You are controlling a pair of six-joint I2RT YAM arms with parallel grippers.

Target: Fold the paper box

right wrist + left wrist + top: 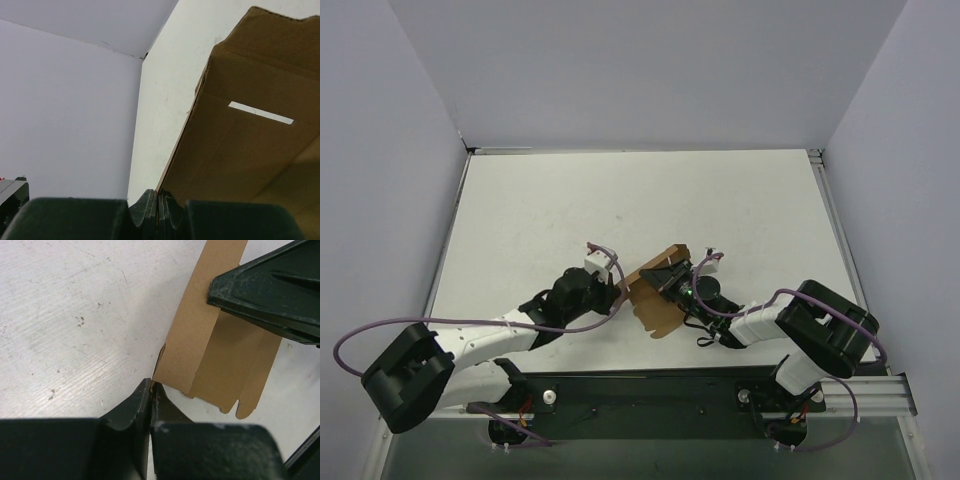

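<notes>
paper box (655, 300) lies partly folded toward 6 o'clock on the tabletop (620, 200), between both arms. left gripper (618, 292): jaws pinched together on its 9 o'clock corner. right gripper (672, 282): jaws clamped on its 11 o'clock edge.

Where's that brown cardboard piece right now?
In the top view, the paper box sits toward the near edge of the table, centred between the left gripper and the right gripper.
</notes>
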